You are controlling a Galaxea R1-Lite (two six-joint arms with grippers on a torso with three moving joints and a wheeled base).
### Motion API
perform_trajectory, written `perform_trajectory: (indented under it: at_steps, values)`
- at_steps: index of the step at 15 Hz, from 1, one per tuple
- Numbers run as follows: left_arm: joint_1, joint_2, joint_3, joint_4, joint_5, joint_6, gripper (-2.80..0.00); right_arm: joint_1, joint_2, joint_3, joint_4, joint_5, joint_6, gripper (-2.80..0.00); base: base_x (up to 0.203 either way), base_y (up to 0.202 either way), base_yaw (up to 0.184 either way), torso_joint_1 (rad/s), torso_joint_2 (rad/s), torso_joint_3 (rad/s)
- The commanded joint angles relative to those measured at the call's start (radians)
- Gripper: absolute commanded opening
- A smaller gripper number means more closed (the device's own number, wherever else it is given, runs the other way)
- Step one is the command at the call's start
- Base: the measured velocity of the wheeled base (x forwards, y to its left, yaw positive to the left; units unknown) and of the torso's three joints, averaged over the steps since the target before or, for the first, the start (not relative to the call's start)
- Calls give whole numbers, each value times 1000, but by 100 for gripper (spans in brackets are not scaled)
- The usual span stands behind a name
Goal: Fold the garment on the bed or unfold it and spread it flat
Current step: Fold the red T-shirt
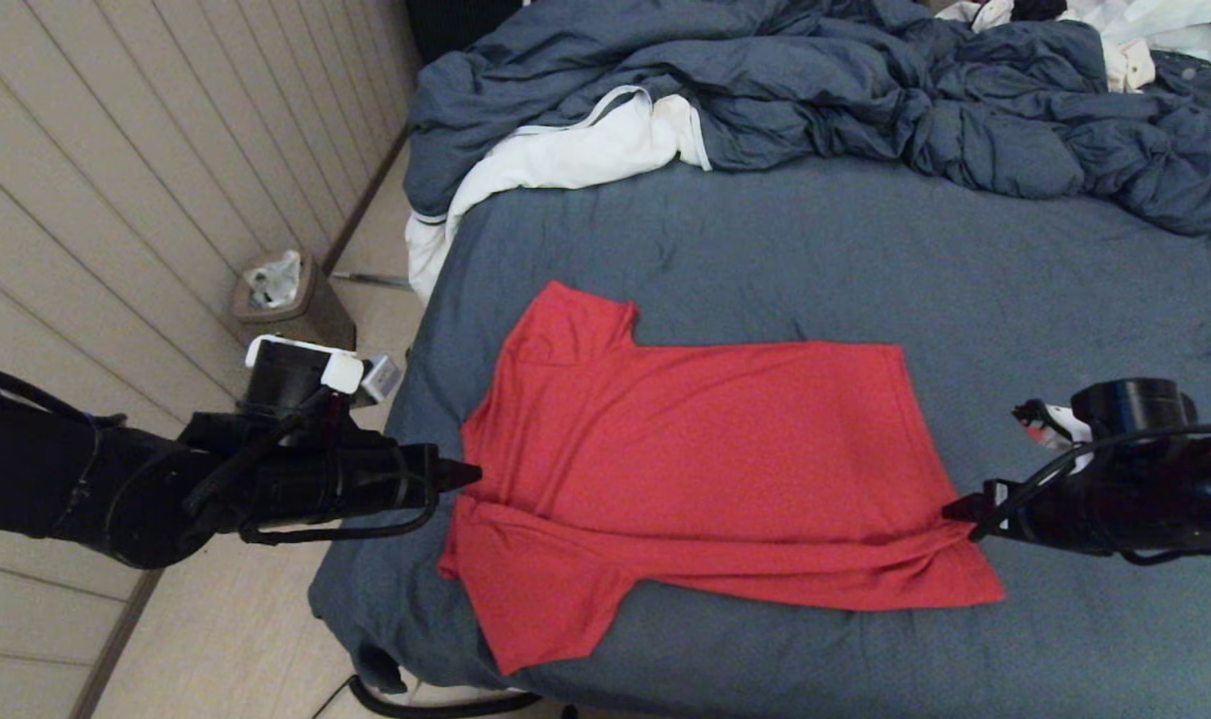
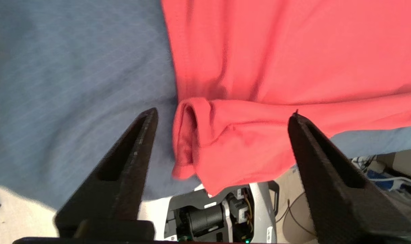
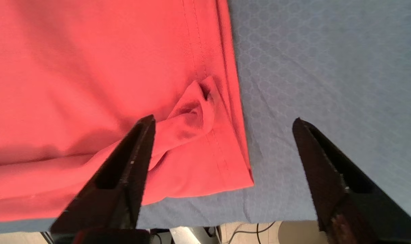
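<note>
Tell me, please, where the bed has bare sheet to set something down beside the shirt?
Bare sheet on the bed runs between the red T-shirt and the blue duvet, widest beyond the open right gripper. Crowded: the near edge and the corner by the open left gripper.

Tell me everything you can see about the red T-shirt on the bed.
The red T-shirt is plain, short-sleeved and of thin, soft-looking fabric. It lies nearly flat on the bed, collar end toward the robot's left and stitched hem toward its right. Both sleeves are spread. A long fold runs along its near edge, with small bunches of cloth at both ends. The left claw and the right claw are open, one at each end of that fold, holding nothing.
</note>
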Motion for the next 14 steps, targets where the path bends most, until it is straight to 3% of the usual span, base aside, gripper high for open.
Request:
perform_trajectory:
  at_steps: [1,3,4,9,14]
  values:
    - [9,-53,33,-7,-1,-3,0,2,-54,3,9,1,2,0,0,0,0,0,0,0]
    - [9,-41,67,-14,-2,1,0,9,-93,15,34,2,1,0,0,0,0,0,0,0]
    - [5,-41,88,-14,-7,2,0,27,-113,42,48,3,0,-280,0,0,0,0,0,0]
    - [-68,-14,129,-15,-14,-6,0,125,-86,92,45,0,-12,-280,0,0,0,0,0,0]
    - [-74,-12,130,-15,-46,-40,0,216,18,84,37,-7,-7,-280,0,0,0,0,0,0]
